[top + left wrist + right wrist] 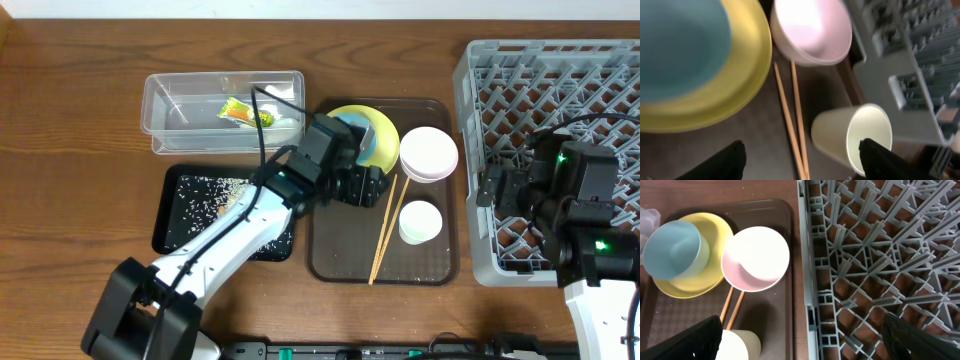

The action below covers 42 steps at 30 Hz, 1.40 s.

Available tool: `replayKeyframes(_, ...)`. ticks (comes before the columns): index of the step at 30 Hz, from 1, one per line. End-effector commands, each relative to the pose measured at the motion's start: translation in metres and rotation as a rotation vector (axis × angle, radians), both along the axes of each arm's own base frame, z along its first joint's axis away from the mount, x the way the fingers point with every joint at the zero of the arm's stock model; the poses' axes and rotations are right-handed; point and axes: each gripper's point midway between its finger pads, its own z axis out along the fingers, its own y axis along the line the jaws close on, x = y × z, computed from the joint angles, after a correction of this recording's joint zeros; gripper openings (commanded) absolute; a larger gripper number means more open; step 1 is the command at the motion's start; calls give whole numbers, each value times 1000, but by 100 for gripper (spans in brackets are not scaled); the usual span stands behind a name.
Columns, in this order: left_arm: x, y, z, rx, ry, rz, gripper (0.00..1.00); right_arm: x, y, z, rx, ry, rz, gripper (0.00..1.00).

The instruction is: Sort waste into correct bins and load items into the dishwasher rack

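We see a brown wooden counter (pixel 80 120) with four containers resting directly on it. Toward the back left stands a clear plastic tub (pixel 185 143), and just in front of it, nearer us, lies a shallow black tray (pixel 172 235), the two close together but apart. Just to the right of both sits a dark brown serving tray (pixel 345 260), its long side running front to back, and just beside that, at the counter's right end, stands the large grey lattice dishwasher rack (pixel 468 110).
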Motion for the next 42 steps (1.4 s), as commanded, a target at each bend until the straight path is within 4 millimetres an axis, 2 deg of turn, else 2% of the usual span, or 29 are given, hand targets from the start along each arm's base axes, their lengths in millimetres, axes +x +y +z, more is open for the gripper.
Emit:
replayKeyframes(1,-16,-16,-6,3,34,-38,76,2,4,7,-4,-17,20,99)
replayKeyframes(6,-21,-24,-32,142,-33,-19,74,2,4,7,-4,-17,20,99)
replayKeyframes(12,-39,-36,-66,232,-16,-63,69,2,4,7,-4,-17,20,99)
replayKeyframes(14,-40,-35,-79,260,-5,-63,62,2,4,7,-4,-17,20,99)
replayKeyframes(17,-38,-32,-87,276,9,-58,35,2,4,7,-4,-17,20,99)
replayKeyframes(18,-37,-31,-86,273,7,-54,29,2,4,7,-4,-17,20,99)
replayKeyframes(23,-17,-20,-63,227,-22,5,6,5,4,9,-5,-31,20,99)
replayKeyframes(26,-1,-11,-33,135,-24,59,6,9,3,14,-5,-58,19,99)
replayKeyframes(32,39,11,39,-171,-31,128,6,23,8,26,34,-126,22,99)
replayKeyframes(34,55,19,56,-283,-17,148,7,26,20,25,74,-127,82,99)
replayKeyframes(38,81,39,77,-453,42,213,6,23,63,20,197,-106,332,99)
replayKeyframes(40,80,38,91,-554,77,146,6,17,89,20,275,-109,499,99)
replayKeyframes(42,71,32,102,-630,115,48,6,9,110,21,357,-121,656,99)
